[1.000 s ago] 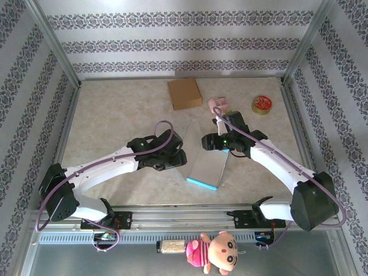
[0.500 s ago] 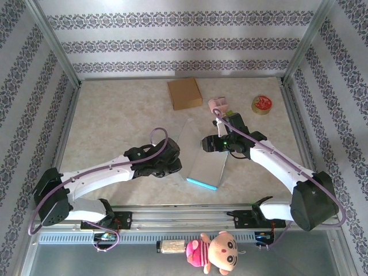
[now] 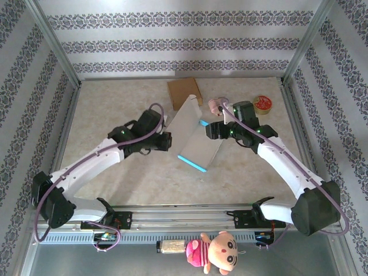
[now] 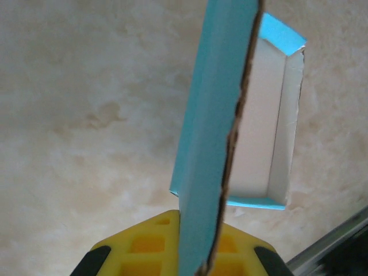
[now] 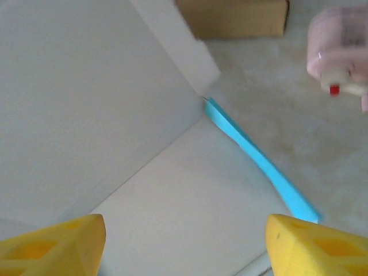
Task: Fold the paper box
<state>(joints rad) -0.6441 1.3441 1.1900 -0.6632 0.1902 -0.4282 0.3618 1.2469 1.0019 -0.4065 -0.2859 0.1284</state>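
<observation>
the paper box [image 3: 192, 135] has moved toward twelve o'clock to the middle of the table [image 3: 109, 109], one panel now raised. at its nine o'clock our left gripper [image 3: 165, 141] has clamped onto that panel's edge. at three o'clock the right gripper [image 3: 210, 131] holds its jaws apart, so we judge folding begun.

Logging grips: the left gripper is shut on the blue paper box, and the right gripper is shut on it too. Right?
No. The left gripper is shut on the blue paper box, but the right gripper is open: the right wrist view shows its yellow fingers spread over the box's white inside.
</observation>
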